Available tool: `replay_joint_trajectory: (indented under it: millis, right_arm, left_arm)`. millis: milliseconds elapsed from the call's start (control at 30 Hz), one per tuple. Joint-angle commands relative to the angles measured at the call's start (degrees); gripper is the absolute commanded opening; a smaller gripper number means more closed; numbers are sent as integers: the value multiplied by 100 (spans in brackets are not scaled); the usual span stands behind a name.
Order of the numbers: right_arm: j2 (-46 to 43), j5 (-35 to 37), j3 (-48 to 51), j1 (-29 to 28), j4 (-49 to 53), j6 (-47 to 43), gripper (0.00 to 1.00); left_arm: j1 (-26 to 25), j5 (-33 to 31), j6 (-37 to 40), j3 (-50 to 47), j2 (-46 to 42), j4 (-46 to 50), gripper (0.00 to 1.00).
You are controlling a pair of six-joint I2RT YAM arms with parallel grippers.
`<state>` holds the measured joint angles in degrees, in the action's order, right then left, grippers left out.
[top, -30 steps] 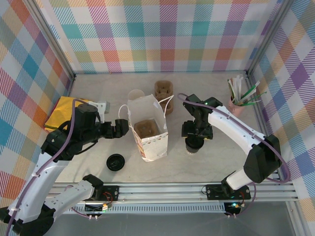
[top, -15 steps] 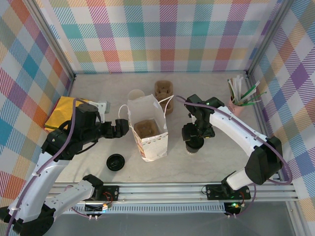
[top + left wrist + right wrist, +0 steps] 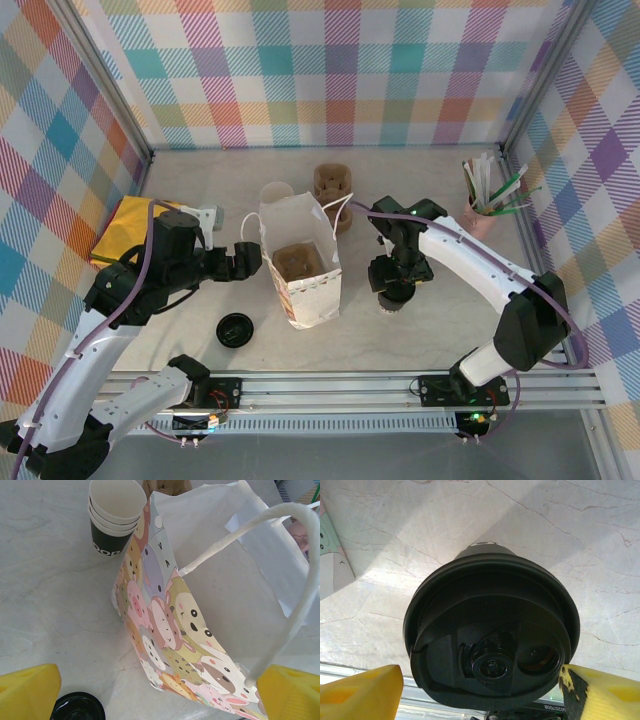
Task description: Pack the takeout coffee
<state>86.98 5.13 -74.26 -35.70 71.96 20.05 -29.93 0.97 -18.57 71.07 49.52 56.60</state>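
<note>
Takeout coffee (image 3: 393, 300) upright on table (image 3: 450, 330), right of paper bag (image 3: 300, 270). Right gripper (image 3: 480, 680) has shifted over lid, jaws narrowing either side; cannot tell if clamped yet. Left gripper (image 3: 160, 692) unmoved, spread wide at bag. Lift looks next.

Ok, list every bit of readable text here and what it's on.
"OOD", start hidden: black band of the stacked paper cups.
"0207008", faint: small label beyond the lid of the takeout coffee.
Paper bag: cartoon animals, no sure words.
</note>
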Motion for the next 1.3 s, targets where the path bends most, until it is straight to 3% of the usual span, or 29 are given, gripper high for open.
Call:
replay_joint_trajectory:
  millis: [0,600,1267]
  right_arm:
    - [183,0,2,-33,115,-71,81]
    - [30,81,-367,-147,345,90,83]
    - [245,130,-19,-139,116,16,82]
  left_arm:
    - [-39,-9,18,-1,-48,-43,100]
    - [-39,-1,22,16,0,-59,100]
    - [-39,-9,31,21,12,-39,100]
